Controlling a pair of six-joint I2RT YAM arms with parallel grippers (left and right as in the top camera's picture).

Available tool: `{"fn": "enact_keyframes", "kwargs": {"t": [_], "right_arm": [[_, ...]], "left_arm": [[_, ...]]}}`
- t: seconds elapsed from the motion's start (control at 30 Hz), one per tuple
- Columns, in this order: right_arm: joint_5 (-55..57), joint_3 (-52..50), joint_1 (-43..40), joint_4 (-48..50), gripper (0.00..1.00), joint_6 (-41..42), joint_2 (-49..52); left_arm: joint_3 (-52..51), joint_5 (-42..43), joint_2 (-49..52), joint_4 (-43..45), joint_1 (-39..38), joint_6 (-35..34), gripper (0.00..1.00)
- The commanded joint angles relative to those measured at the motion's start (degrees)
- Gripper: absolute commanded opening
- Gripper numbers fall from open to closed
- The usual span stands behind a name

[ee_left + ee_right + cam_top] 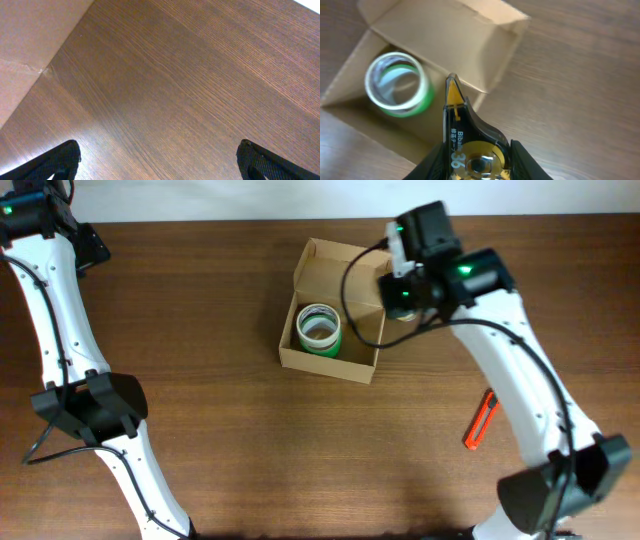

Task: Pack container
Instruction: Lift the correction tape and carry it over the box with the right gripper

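The container (330, 366) is a tan cardboard box, open, its flap lid (335, 268) folded back toward the far side. A green tape roll (319, 330) lies inside; it also shows in the right wrist view (397, 86). My right gripper (402, 292) hovers over the box's right edge. It is shut on a black and yellow correction tape dispenser (470, 142), whose tip points at the box wall (485, 75). My left gripper (92, 246) is open and empty at the far left of the table; its fingertips (157, 160) are wide apart over bare wood.
A red-orange pen-like object (481, 420) lies on the table to the right of the box. A pale brown flat surface (30, 45) borders the wood in the left wrist view. The left arm's base (90, 408) stands at the left.
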Motion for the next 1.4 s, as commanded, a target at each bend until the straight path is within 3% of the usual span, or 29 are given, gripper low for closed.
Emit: {"fn": "enact_keyframes", "kwargs": {"t": [0.0, 0.57, 1.37], "right_arm": [[1.07, 2.89, 3.17, 0.24, 0.29, 7.56, 3.10], [2.86, 3.21, 8.20, -1.25, 0.32, 41.07, 12.22], [3.23, 2.23, 8.09, -1.57, 0.32, 44.50, 20.96]], "left_arm": [[-0.26, 0.02, -1.95, -0.04, 0.24, 0.68, 1.00], [-0.26, 0.02, -1.95, -0.04, 0.26, 0.68, 1.00], [-0.26, 0.02, -1.95, -0.04, 0.24, 0.68, 1.00]]}}
